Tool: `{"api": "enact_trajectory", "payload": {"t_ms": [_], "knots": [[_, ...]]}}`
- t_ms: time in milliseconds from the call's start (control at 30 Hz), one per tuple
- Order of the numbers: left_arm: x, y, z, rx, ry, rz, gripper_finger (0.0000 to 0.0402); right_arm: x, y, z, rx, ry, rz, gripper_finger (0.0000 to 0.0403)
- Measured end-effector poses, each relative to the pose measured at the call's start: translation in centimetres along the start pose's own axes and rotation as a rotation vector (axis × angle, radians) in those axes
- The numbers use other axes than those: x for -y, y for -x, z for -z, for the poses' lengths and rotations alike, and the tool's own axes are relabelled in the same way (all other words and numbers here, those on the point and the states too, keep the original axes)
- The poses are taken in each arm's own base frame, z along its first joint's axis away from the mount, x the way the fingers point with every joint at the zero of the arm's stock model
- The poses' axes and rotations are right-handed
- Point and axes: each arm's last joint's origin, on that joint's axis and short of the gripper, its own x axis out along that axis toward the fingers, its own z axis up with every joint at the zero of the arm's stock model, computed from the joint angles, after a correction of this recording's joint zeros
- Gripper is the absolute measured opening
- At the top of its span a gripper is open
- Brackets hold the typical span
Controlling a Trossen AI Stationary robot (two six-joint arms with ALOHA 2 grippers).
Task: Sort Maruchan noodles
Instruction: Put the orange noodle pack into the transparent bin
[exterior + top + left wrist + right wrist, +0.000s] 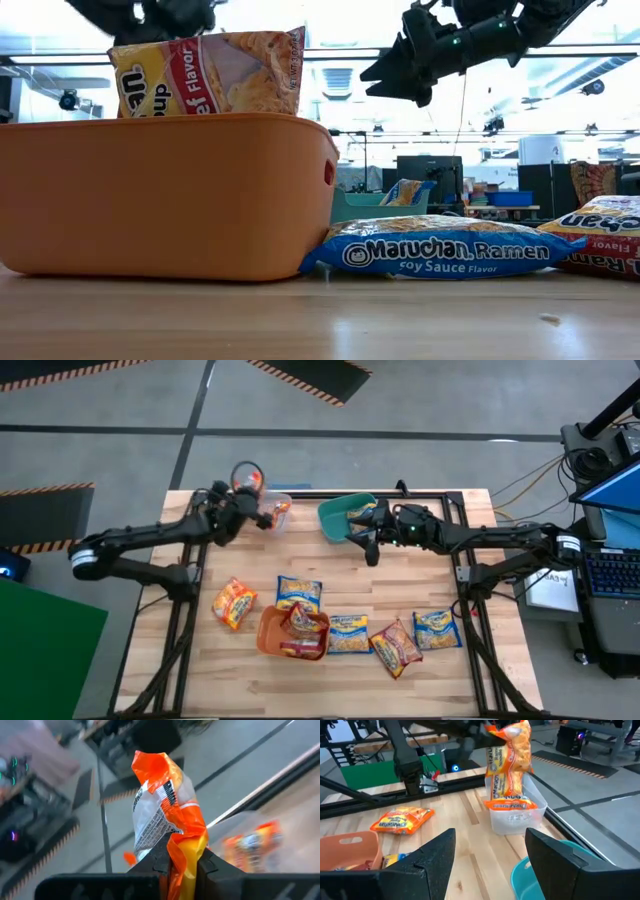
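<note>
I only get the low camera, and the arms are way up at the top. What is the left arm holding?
Observer: The left end effector is shut on an orange packet.
Operator: Where is it taking it?
Observer: It hangs over a clear tub at the table's far edge.
Operator: Is that tub empty?
Observer: No, a second orange packet already stands in it.
Operator: And the other arm?
Observer: The right end effector is open with nothing between its fingers, by the teal tub.
</note>
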Motion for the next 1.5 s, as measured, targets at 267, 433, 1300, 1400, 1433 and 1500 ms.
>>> {"api": "enact_trajectory", "payload": {"t_ms": [267, 433, 1300, 1400, 1433, 1500], "knots": [[-1.1, -3.6, 4.3, -0.011, 0.202, 0.215, 0.0008, 0.0, -0.2, 0.1, -0.001, 0.013, 0.003, 0.0229], [-0.7, -4.3, 5.6, -0.020, 0.202, 0.177, 0.0006, 0.0, -0.2, 0.1, 0.000, 0.013, 0.003, 0.0228], [1.4, -6.7, 7.7, -0.149, 0.190, 0.088, 0.0074, 0.0, -0.2, 0.4, -0.024, 0.013, 0.003, 0.0236], [1.1, -6.3, 7.3, -0.132, 0.204, 0.110, 0.0104, 0.0, -0.2, 0.4, -0.026, 0.018, 0.003, 0.0237], [1.0, -6.1, 7.2, -0.123, 0.210, 0.119, 0.0114, 0.0, -0.2, 0.4, -0.027, 0.018, 0.003, 0.0237], [0.7, -5.6, 6.9, -0.112, 0.215, 0.126, 0.0132, 0.0, -0.2, 0.4, -0.028, 0.018, 0.004, 0.0237]]}}
